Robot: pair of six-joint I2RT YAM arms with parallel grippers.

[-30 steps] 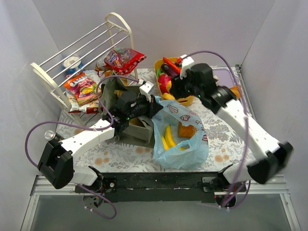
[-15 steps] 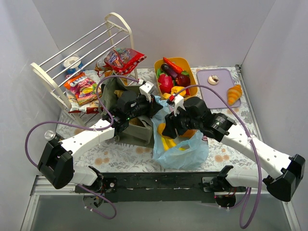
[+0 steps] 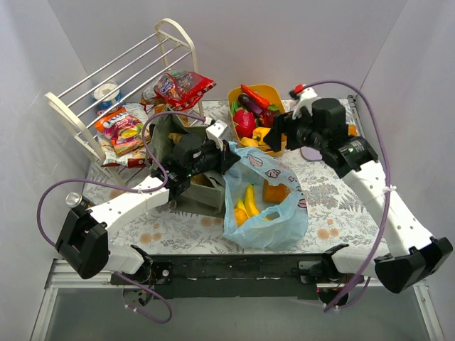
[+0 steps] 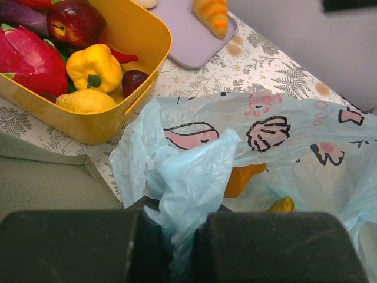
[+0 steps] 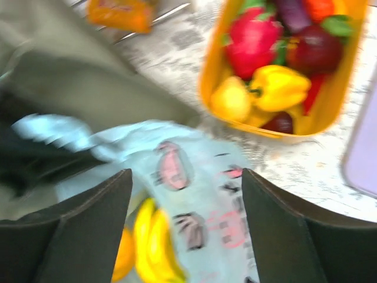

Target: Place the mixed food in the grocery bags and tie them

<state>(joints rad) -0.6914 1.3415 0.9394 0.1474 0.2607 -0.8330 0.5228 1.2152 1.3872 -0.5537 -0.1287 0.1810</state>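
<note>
Sam: Flowery cloth covers the surface [image 3: 334,213], and white walls stand all round. Where is the bag [image 3: 284,227]?

Ana: It sits in the middle, near the front edge. I can see bananas [image 3: 249,201] and 2 orange lumps [image 3: 276,192] inside it.

Sam: Who holds it?

Ana: The left pincer [image 4: 182,236] does. It is pressed tight on a bunched bit of the rim. That lifts 1 side, so the mouth gapes.

Sam: And the right pincer [image 5: 185,227]?

Ana: It is spread wide with nothing in it. It hangs up above, near where the bag and the tub [image 4: 70,124] meet.

Sam: How will the bag handle?

Ana: I think it is thin, soft and slippery. It will flop and slide. Grab a thick bunch of rim or the loops, never 1 flat layer.

Sam: And the food?

Ana: The pepper [image 4: 94,65] in the tub looks light, hard and smooth. It could pop out, so I would close across its fat middle. The packets [image 3: 122,128] by the rack [image 3: 51,99] look shiny and puffy. I would pinch a flat sealed edge.

Sam: And the tote [image 3: 160,135]?

Ana: It stands just left of the bag, partly under the left arm. Its cloth looks stiffer, so it should keep its shape when food drops in.
</note>
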